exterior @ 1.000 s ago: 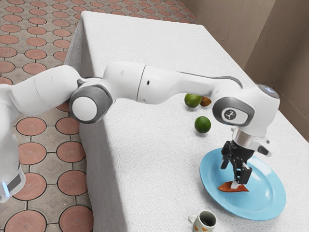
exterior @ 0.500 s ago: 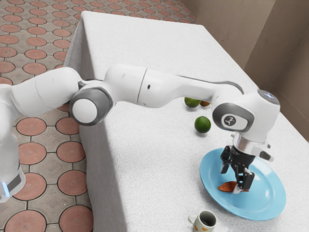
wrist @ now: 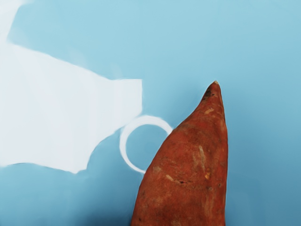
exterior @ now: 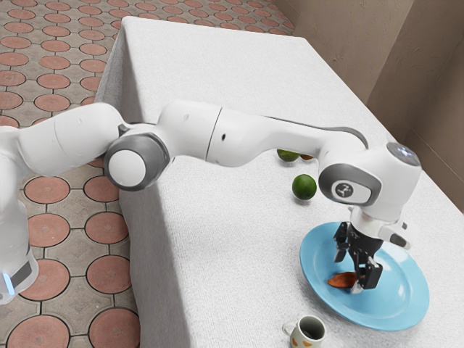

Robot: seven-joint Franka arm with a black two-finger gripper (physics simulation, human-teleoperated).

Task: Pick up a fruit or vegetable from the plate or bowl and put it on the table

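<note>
The sweet potato point(exterior: 341, 280) lies on the blue plate point(exterior: 401, 284), so the picking has no result to show; what looks done is the approach, with the end effector point(exterior: 348, 275) low over the plate, its fingers apart, one reaching down at the near side of the sweet potato, the other toward its far side; I judge it close to the grasp, but not clamped on anything. Left to do are the closing, the lift, the carry over the rim, and the setting down and release on the white-covered worktop point(exterior: 225, 254).

As for containers, nearest is a pale mug point(exterior: 297, 338) with orange marks, just beside the plate; its inside is dark, and I cannot tell whether it holds anything; beyond it comes the plate, wide and shallow, with the sweet potato resting on it, its pointed end plain in the wrist view, pale shapes lying beside it against the blue.

Farther off, out of any container, a dark green fruit point(exterior: 304, 187) rests on the worktop; beyond that, a lighter green fruit point(exterior: 288, 155) and a brownish-orange one point(exterior: 307, 157) sit close together, partly hidden by the arm.
</note>
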